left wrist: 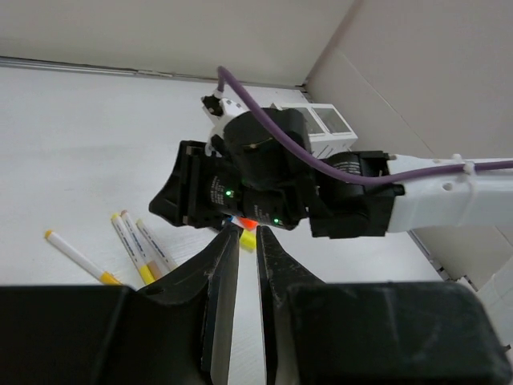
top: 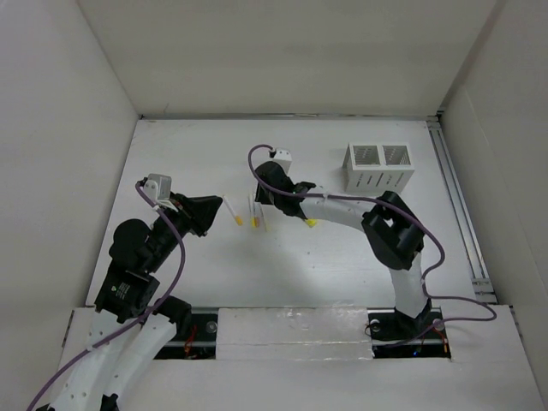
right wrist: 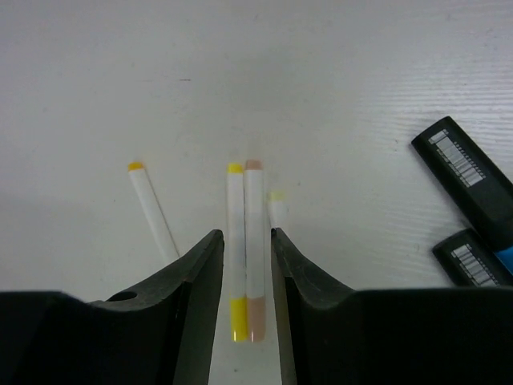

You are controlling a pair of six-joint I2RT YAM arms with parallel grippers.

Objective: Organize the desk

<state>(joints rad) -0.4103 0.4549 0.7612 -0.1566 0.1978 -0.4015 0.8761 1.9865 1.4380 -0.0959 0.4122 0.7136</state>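
On our desk (top: 342, 265), mid-table, the yellow pen (right wrist: 234, 216) and tan pen (right wrist: 254, 216) lie side by side. Their long axes run straight beneath the right gripper's (right wrist: 246, 233) parted jaws, maybe touching, hard to tell. The left gripper (left wrist: 248, 233) sits slightly open and empty, farther off.

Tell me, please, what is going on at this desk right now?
Two robot arms are working over marker pens scattered on the white desk. The right gripper is open and hovers above a yellow-capped pen and a peach-capped pen lying side by side. The left gripper is slightly open and empty, hovering nearby. A white slotted box stands at the far right.
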